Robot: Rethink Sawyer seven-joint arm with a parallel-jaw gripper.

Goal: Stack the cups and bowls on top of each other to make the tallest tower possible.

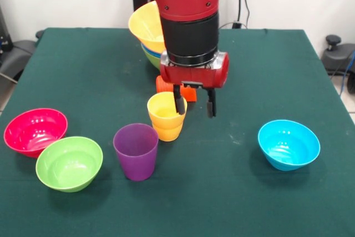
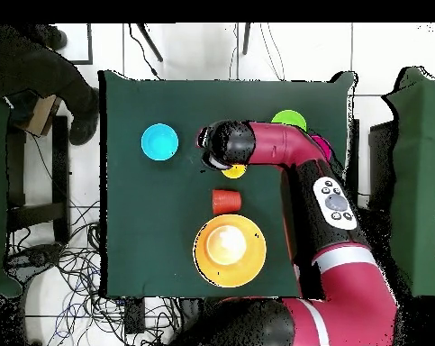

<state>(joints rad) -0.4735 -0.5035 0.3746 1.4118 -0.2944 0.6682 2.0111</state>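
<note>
Gripper point(image 1: 194, 105): hanging at the yellow cup point(image 1: 165, 116). I see its two dark fingers fully open; the one nearer the cup overlaps the rim in the front view, the other hangs in open air beside it, not touching the cup. I cannot tell whether the nearer one touches the cup, and nothing is lifted.

Yellow cup: upright, mid-table, mouth up.

Purple cup point(image 1: 136, 151): upright, just beside the yellow one, on the camera side in the front view.

Orange-red cup point(image 1: 163, 85): lying on its side behind the yellow cup, partly hidden by the wrist; the overhead view shows it between the gripper and the tower point(image 2: 230, 250).

Tower: wide orange-yellow bowl point(image 1: 146, 24) on top, blue and green rims showing beneath it, at the far part of the green table point(image 1: 266, 76).

Pink-red bowl point(image 1: 35, 131) and small green bowl point(image 1: 69, 163): side by side, rims touching or nearly so, at the front view's lower left.

Light-blue bowl point(image 1: 288, 144): alone at the right, well apart from the rest.
</note>
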